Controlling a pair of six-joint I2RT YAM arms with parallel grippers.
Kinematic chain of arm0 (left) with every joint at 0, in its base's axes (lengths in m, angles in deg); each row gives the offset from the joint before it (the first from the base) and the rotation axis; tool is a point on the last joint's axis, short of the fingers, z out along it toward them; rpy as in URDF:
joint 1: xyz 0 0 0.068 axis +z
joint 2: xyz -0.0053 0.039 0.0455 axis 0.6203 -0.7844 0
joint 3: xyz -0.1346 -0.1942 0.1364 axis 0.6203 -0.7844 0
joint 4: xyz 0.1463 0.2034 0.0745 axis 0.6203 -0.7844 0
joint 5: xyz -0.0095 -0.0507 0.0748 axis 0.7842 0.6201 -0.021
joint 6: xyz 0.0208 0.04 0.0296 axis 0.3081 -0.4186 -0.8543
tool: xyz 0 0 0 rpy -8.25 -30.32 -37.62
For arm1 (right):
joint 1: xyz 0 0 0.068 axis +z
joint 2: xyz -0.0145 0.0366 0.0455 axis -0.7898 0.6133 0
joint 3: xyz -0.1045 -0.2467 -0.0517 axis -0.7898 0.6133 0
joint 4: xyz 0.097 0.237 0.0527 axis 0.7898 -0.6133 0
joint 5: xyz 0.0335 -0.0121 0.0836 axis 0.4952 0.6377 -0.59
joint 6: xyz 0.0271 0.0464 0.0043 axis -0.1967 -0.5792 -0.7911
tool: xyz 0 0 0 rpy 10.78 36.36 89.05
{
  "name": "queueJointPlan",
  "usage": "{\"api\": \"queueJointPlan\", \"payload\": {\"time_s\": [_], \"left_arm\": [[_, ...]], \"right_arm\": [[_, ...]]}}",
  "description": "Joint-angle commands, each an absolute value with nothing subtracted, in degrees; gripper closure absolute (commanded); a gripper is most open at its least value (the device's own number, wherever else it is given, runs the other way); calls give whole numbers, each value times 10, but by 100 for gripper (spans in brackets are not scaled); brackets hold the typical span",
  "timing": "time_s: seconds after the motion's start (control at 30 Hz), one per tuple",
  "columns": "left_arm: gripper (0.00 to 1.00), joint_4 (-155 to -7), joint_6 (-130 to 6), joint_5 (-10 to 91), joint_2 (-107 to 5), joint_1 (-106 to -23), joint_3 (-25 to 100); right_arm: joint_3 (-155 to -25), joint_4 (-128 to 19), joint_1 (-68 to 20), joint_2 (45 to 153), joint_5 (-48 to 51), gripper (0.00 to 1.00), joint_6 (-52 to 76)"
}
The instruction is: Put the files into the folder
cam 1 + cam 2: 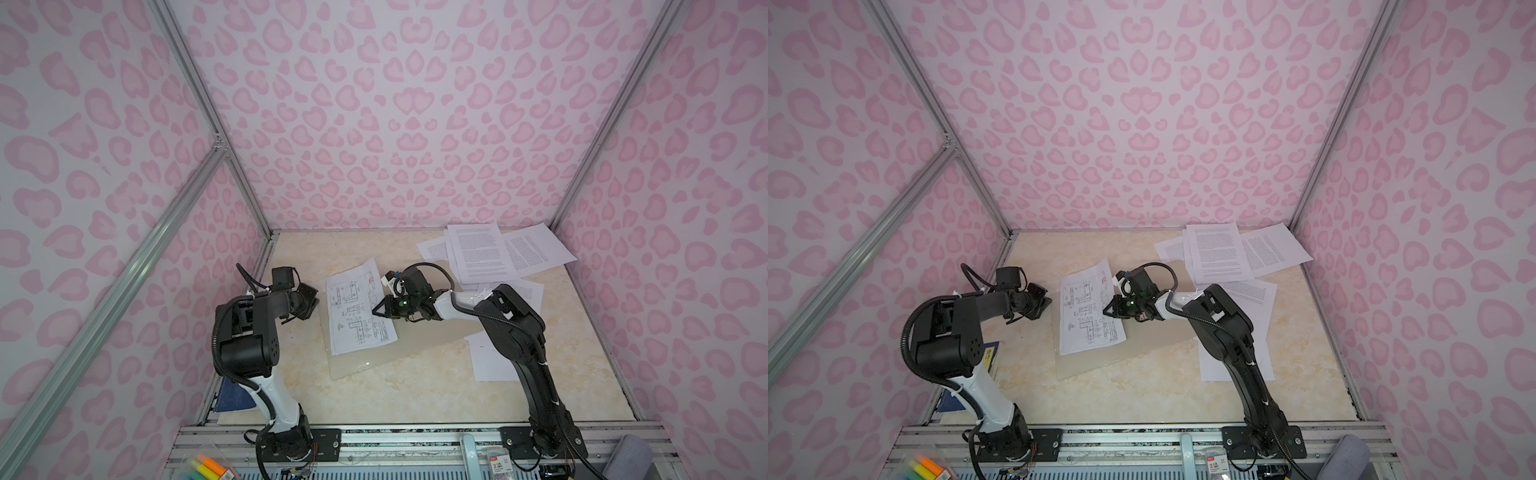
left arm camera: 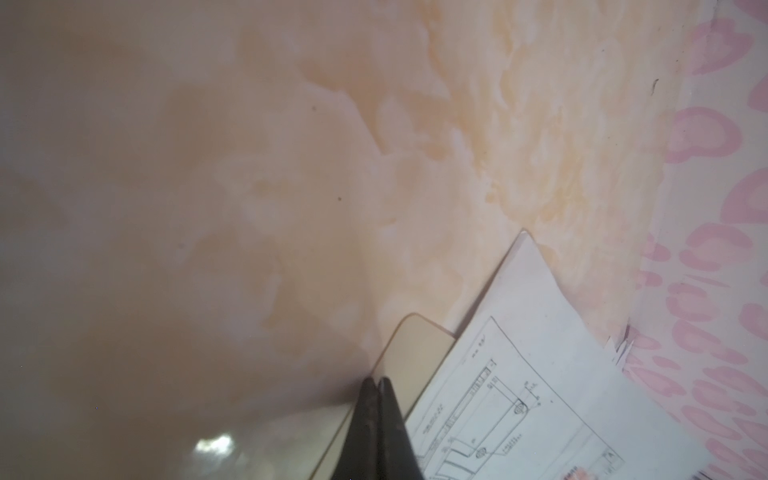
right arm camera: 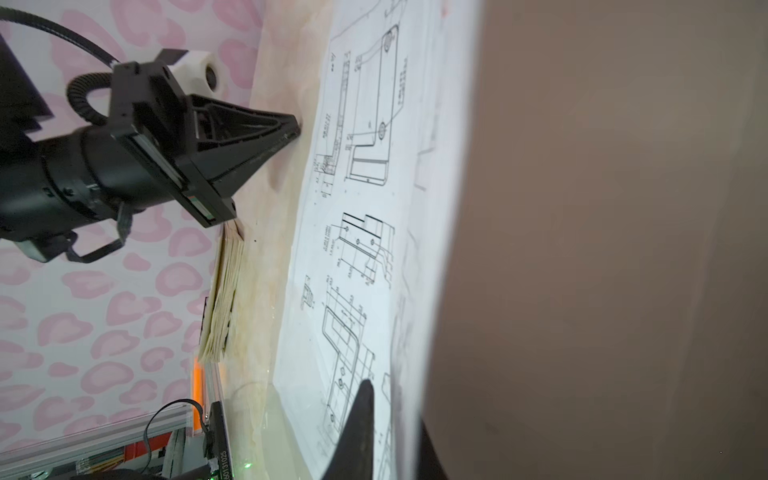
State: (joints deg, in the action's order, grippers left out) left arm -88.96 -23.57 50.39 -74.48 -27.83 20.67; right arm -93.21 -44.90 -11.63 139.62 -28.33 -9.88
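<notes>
Resting on the thin grey-beige folder (image 1: 353, 368) in both top views, the white paper sheet with black line drawings (image 1: 353, 316) has the black right claw (image 1: 375, 311) at its 3 o'clock edge. Left wrist: the black left claw (image 2: 376, 384) is closed by the folder's edge. Right wrist: the right claw sits around the sheet's edge; if it squeezes, I cannot tell. Light, floppy paper: pinch an edge.

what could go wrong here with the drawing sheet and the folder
The drawing sheet lies skewed, its corner past the folder edge, so it may crease on closing. The left gripper pinches only the folder's thin edge and could slip. The right arm hangs over loose sheets and may drag them.
</notes>
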Motion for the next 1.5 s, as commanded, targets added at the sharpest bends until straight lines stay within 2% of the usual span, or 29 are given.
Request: {"api": "queueJointPlan", "payload": {"time_s": [0.0, 0.2, 0.8, 1.23, 1.47], "left_arm": [[97, -949, -233, 476, -753, -277, 204], [97, -946, -232, 479, -759, -276, 204], [97, -947, -233, 484, -767, -276, 213], [97, -952, -233, 487, -773, -275, 218], [97, -953, -232, 485, -773, -275, 219]], "right_arm": [[-929, -458, -114, 1401, -275, 91, -81], [-942, -467, -114, 1413, -293, 100, -46], [-1034, -579, -127, 1450, -381, 100, 83], [-1097, -700, -127, 1478, -395, 100, 178], [-1083, -684, -119, 1470, -402, 100, 175]]}}
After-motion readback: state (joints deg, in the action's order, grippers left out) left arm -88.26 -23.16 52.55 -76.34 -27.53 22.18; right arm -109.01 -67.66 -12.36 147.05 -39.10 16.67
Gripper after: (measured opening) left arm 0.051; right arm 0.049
